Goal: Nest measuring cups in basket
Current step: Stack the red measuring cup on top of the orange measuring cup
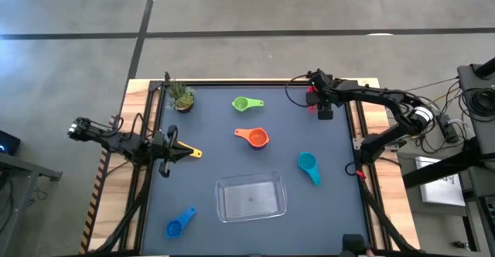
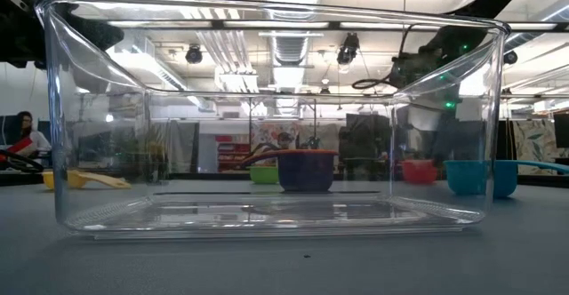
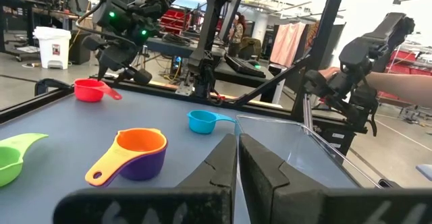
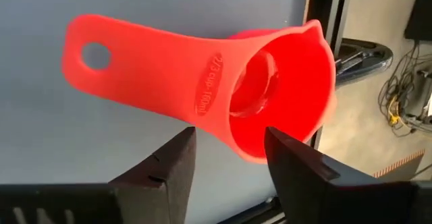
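The clear basket sits near the table's near edge. Scattered on the table are the green cup, the orange cup nested in the purple cup, the teal cup and the blue cup. The yellow cup lies well below the fingertips of my left gripper, which is shut. My right gripper is open above the red cup at the far right corner, one finger on each side of where handle meets bowl.
A small potted plant stands at the far left corner. The table's raised frame rail runs close beside the red cup. Cables and equipment lie off the right edge.
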Robot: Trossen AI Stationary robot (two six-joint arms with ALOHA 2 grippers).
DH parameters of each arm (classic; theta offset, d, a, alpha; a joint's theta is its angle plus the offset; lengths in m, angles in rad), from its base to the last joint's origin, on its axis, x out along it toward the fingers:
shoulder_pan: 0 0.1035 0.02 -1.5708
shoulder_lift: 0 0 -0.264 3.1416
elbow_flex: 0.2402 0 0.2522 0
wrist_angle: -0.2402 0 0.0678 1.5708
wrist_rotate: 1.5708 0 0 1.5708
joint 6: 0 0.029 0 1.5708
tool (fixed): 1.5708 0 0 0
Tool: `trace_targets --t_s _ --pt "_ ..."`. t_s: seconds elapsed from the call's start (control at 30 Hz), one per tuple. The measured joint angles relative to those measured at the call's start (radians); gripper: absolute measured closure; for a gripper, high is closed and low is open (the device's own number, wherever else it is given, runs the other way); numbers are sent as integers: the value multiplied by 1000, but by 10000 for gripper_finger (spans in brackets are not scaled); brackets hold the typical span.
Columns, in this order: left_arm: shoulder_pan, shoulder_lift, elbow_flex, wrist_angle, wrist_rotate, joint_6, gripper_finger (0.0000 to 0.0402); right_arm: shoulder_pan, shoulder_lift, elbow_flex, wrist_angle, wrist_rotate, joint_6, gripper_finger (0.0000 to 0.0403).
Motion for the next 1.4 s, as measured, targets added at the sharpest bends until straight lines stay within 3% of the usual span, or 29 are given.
trace_targets --t_s 0.27,0.4,0.67,1.0,1.23,1.4 --pt "0 0 0 0 0 0 402 1 0 -6 0 -134 76 334" --pt "0 0 0 0 0 0 402 9 0 -7 -10 -133 129 384" --pt "0 0 0 0 0 0 402 82 -35 49 -15 -123 399 393" --pt "0 0 0 0 0 0 402 390 -96 235 18 -195 1009 394" --pt "0 0 0 0 0 0 402 672 -67 276 123 -112 1167 394" --pt "0 0 0 0 0 0 402 769 -15 291 149 -48 1247 394"
